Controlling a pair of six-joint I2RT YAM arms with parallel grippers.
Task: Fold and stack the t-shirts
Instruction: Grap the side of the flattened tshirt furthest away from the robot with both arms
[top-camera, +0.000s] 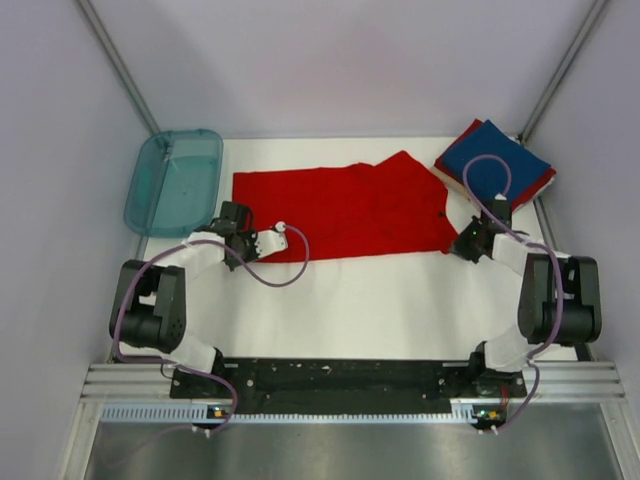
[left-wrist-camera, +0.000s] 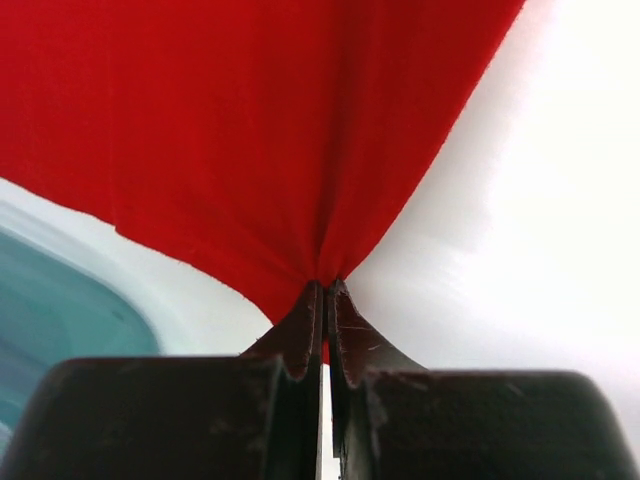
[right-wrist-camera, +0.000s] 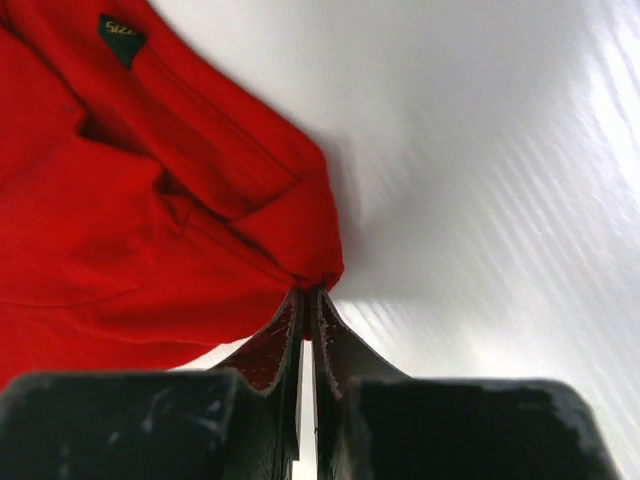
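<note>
One red shirt (top-camera: 345, 210) lies spread out in the middle of the table (top-camera: 380, 300). I see no neat fold in it yet.

The left gripper (left-wrist-camera: 325, 292) has its fingers pressed tight on the shirt's near left corner. The cloth bunches to a point where they bite. The right gripper (right-wrist-camera: 308, 295) does the same at the near right corner, with a bit of red cloth squeezed between its fingers.

In the far right corner of the table, a folded blue shirt (top-camera: 495, 160) lies on top of another red shirt (top-camera: 548, 184). Only a thin red strip peeks out from under the blue, so I cannot tell if there is more than one red shirt down there.

A teal tray (top-camera: 175, 182) sits at the far left, near the spread shirt's left edge.

I think a good part of the job is done, because those shirts at the back are folded and stacked. What is left is this last red shirt: fold it, then put it on the blue one. Both near corners are held, to pull the shirt flat toward the near side before the first fold.
</note>
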